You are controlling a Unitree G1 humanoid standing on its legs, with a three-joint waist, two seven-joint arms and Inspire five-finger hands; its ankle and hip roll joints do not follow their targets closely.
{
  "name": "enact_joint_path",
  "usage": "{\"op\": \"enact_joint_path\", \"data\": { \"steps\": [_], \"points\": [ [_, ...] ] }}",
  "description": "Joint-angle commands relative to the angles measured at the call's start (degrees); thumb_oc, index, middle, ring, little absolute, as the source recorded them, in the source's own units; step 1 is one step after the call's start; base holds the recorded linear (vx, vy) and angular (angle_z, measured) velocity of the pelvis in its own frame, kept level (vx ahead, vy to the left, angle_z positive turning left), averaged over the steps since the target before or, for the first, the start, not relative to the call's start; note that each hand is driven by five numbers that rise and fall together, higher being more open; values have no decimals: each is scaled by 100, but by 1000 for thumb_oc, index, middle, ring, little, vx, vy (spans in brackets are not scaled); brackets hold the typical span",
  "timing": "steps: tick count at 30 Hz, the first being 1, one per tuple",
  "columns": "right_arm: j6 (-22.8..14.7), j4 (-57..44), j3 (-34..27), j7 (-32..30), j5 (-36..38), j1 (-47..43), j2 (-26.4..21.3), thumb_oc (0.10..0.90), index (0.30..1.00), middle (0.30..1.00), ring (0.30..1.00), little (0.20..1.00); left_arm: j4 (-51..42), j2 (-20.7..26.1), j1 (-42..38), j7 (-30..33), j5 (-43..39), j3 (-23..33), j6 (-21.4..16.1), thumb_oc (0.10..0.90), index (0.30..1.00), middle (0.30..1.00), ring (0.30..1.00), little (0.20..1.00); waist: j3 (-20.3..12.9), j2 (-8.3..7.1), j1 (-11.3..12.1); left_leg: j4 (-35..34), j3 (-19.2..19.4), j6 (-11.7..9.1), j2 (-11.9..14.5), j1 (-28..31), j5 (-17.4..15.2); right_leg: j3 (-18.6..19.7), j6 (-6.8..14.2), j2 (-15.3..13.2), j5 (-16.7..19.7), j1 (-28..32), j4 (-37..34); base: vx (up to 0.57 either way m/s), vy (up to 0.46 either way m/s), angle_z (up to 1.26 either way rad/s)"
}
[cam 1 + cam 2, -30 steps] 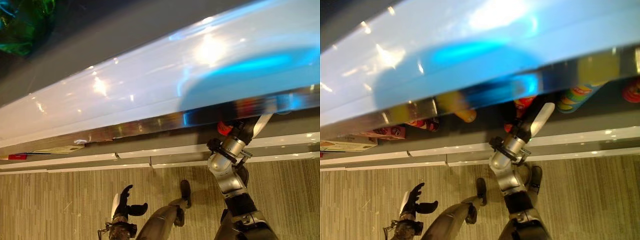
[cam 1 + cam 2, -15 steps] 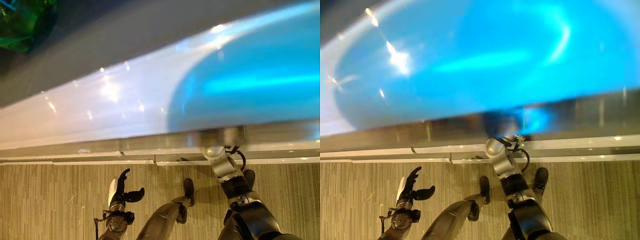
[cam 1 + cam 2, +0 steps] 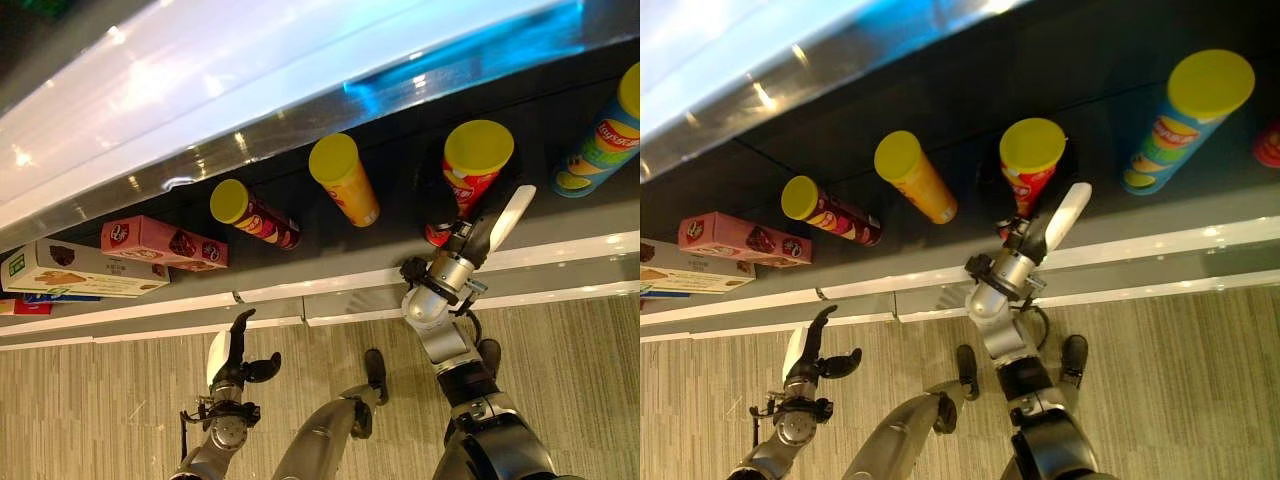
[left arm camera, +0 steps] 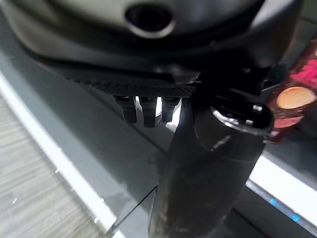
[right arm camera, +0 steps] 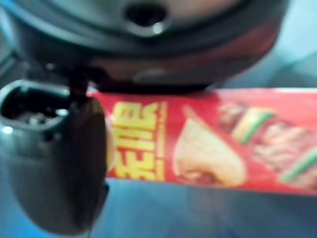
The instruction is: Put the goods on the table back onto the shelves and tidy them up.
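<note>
Right robot hand (image 3: 478, 238) raised, fingers seemingly curled; left robot hand (image 3: 233, 358) low, fingers relaxed.

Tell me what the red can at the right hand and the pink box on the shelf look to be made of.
Red can: likely printed cardboard tube, glossy, with a smooth yellow lid, probably plastic. The right hand is up against it.
Pink box: thin printed cardboard, judging by its flat faces and sharp edges, slightly glossy.

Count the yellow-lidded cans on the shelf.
4, in a row: dark red can nearest the boxes, orange can, red can at the right hand, blue can farthest along. More may sit beyond the view's edge.
</note>
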Motion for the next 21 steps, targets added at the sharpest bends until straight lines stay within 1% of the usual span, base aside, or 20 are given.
{"op": "enact_joint_path", "data": {
  "steps": [1,6,10,13,15,16,17,21],
  "points": [
    [-470,-389,56,144,-63,-457,-111,800,900,900,900,900,-294,568,3,559,270,118,-23,800,900,900,900,900,79,74,225,-15,-219,-271,-154,403,-767,-240,515,-120,635,574,-299,0,0,0],
    [-477,-482,52,142,-122,-422,-110,800,900,900,900,900,-663,825,-156,690,631,46,16,800,900,900,900,900,95,-14,145,-23,-236,-260,-134,444,-772,-239,520,-96,651,593,-266,0,0,0],
    [-435,-483,101,225,-213,-344,-122,800,900,900,900,900,-716,889,-164,691,794,59,52,800,900,900,900,900,74,-86,120,-129,-258,-253,-142,580,-740,-231,532,-97,669,660,-246,0,0,0],
    [-454,-503,83,259,-233,-216,-147,800,900,900,900,900,-686,892,-157,646,765,84,52,800,900,900,900,900,30,-150,107,-190,-290,-252,-144,684,-724,-250,543,-104,702,736,-238,0,0,0],
    [-473,-503,101,286,-214,-108,-131,800,900,900,900,900,-611,881,-169,640,752,89,62,800,900,900,900,900,10,-221,100,-253,-311,-258,-131,781,-713,-262,546,-95,716,820,-252,-7,-20,1],
    [-498,-491,115,327,-206,-15,-119,800,900,900,900,900,-552,878,-175,617,746,83,70,800,900,900,900,900,-2,-282,81,-262,-319,-254,-119,834,-718,-265,553,-81,735,869,-248,-10,-62,0],
    [-530,-446,163,390,-175,113,-98,800,900,900,900,900,-434,868,-161,599,751,73,87,800,900,900,900,900,-15,-376,49,-300,-340,-252,-112,949,-721,-268,563,-73,789,967,-258,-10,-62,-1],
    [-532,-377,133,374,-186,213,-104,800,900,900,900,900,-318,876,-124,590,756,104,83,800,900,900,900,900,-44,-486,37,-388,-374,-257,-92,1082,-699,-305,572,-61,838,1079,-286,-1,-13,0]
  ]
}}
